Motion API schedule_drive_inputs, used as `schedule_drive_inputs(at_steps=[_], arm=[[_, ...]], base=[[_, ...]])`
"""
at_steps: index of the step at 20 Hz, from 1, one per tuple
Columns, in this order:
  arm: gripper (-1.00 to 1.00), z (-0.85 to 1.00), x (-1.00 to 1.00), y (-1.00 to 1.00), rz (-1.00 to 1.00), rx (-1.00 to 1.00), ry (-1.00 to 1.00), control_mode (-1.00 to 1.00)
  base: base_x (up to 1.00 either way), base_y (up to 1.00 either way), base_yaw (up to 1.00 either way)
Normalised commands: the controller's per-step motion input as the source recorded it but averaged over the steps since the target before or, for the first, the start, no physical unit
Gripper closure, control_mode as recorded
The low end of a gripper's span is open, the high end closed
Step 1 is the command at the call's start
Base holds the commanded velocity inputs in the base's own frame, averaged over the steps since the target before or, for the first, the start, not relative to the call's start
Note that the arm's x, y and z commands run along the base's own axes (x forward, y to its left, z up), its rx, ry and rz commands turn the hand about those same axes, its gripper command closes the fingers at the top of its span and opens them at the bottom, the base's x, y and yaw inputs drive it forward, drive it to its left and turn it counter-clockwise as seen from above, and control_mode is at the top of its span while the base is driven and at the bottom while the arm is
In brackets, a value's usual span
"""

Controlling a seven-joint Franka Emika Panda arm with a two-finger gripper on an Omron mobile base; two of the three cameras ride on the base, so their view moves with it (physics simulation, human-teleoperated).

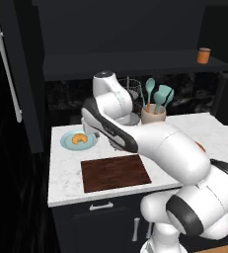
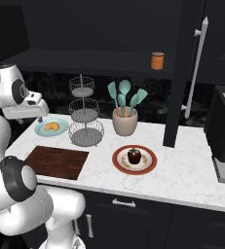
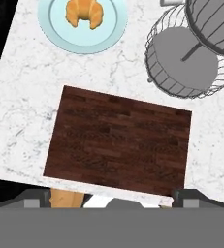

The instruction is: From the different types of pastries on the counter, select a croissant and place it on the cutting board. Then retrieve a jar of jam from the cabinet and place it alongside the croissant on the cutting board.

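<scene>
Nothing is done yet: the croissant (image 3: pixel 84 13) lies on its blue plate (image 3: pixel 50 29), the cutting board (image 3: pixel 118 140) is bare, the jar of jam (image 2: pixel 157 61) stands on the cabinet shelf (image 2: pixel 84 61). The fingers stand open.

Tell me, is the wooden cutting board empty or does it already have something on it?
Empty. The cutting board shows bare wood; the croissant lies on its light blue plate, and the jam jar stands on the cabinet shelf.

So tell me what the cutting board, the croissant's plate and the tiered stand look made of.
Cutting board: apparently wood, dark reddish-brown, matte, with plank-like grain. Plate: likely glazed ceramic, smooth pale blue, though plastic is possible. Tiered stand: metal wire, thin grey mesh baskets.
</scene>
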Motion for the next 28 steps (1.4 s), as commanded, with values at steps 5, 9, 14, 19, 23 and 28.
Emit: schedule_drive_inputs(at_steps=[5, 9, 14, 19, 23, 28], arm=[[-1.0, -0.36, 0.12, 0.26, 0.0, 0.0, 0.0, -1.0], [-1.0, -0.47, 0.27, 0.28, 0.0, 0.0, 0.0, -1.0], [-1.0, -0.1, 0.51, 0.01, -0.07, 0.0, 0.0, -1.0], [-1.0, -0.02, 0.44, 0.01, -0.17, 0.0, 0.0, -1.0], [-1.0, -0.08, 0.15, 0.03, -0.13, 0.02, 0.0, -1.0], [-1.0, -0.1, 0.12, 0.02, -0.01, 0.01, 0.0, -1.0]], base=[[0.0, 0.0, 0.0], [0.0, 0.0, 0.0], [0.0, 0.0, 0.0], [0.0, 0.0, 0.0], [0.0, 0.0, 0.0], [0.0, 0.0, 0.0]])
